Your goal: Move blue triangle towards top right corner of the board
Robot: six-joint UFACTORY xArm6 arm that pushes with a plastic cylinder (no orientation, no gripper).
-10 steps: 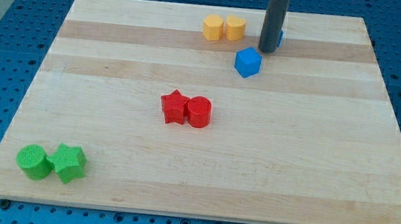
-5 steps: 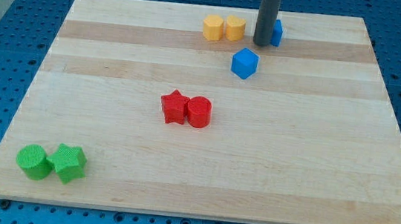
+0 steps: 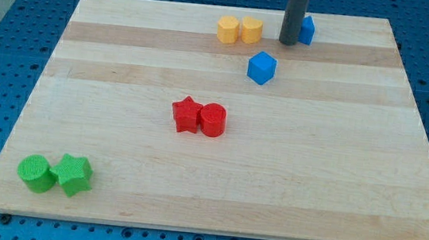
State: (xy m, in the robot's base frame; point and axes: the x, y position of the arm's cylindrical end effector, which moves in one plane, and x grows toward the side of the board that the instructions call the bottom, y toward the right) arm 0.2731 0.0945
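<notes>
The blue triangle (image 3: pixel 307 31) lies near the board's top edge, right of centre, partly hidden behind the dark rod. My tip (image 3: pixel 288 42) rests on the board at the triangle's left side, touching it or nearly so. A blue cube (image 3: pixel 261 67) lies a little below and to the left of the tip, apart from it.
Two yellow blocks (image 3: pixel 238 30) sit side by side just left of the tip. A red star (image 3: pixel 186 115) and a red cylinder (image 3: pixel 213 120) touch at mid-board. A green cylinder (image 3: pixel 36 174) and a green star (image 3: pixel 74 174) sit at the bottom left. The wooden board (image 3: pixel 355 151) lies on a blue pegboard.
The rod has moved up towards the top edge. The blue triangle has shifted up and to the right and shows more. The blue cube moved slightly to the left earlier.
</notes>
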